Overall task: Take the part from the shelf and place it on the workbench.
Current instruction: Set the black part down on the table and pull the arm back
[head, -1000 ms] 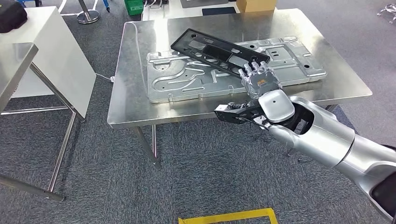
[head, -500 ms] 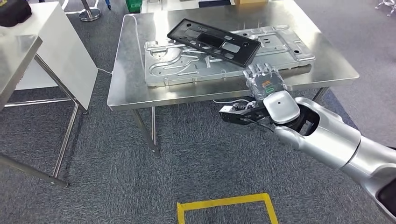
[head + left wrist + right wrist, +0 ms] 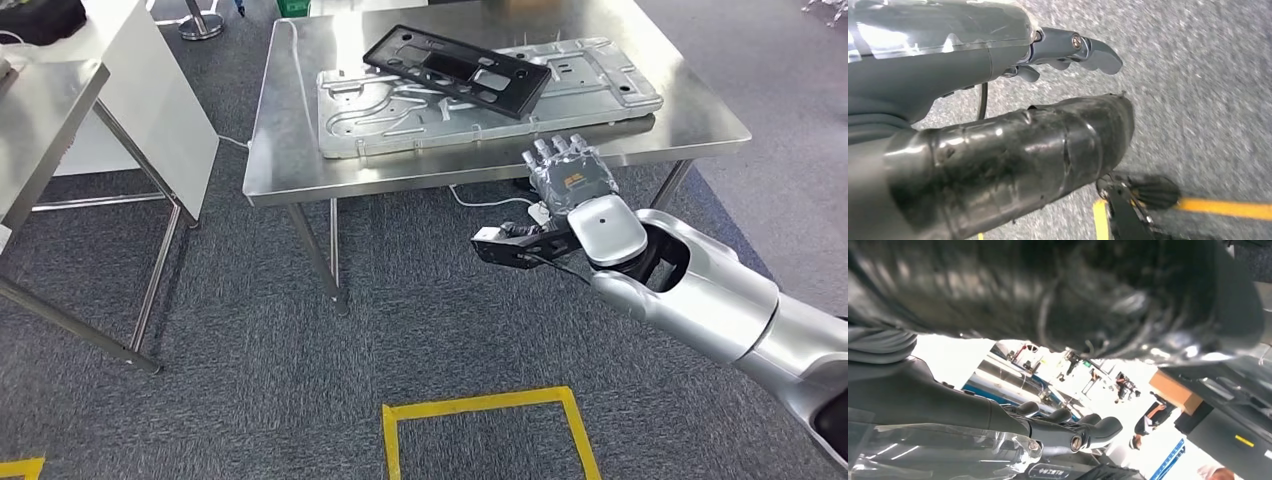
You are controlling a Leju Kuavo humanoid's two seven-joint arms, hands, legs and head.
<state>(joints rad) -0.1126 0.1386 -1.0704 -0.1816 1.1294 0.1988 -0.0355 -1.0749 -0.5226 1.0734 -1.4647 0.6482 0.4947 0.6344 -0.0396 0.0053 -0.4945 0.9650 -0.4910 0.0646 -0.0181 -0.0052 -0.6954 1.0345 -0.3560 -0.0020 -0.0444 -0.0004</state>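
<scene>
On the steel bench point(image 3: 300, 150), the black part point(image 3: 455, 68) lies tilted across a large metal plate point(image 3: 480, 105), resting on it and apart from both hands. The right hand point(image 3: 568, 178) hangs at the bench's near edge with fingers extended and nothing in it; the left hand point(image 3: 1068, 47) points at the carpet, fingers loosely apart, empty. The risk I see is the right arm clipping the bench edge or plate, which could jolt the part off.

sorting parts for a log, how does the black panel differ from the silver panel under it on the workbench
The black panel is dark, smaller and narrower; the silver panel is bright metal and wider. The black panel lies skewed on top; the silver panel lies flat on the workbench. Both are flat, with cut-outs or embossing.
</scene>
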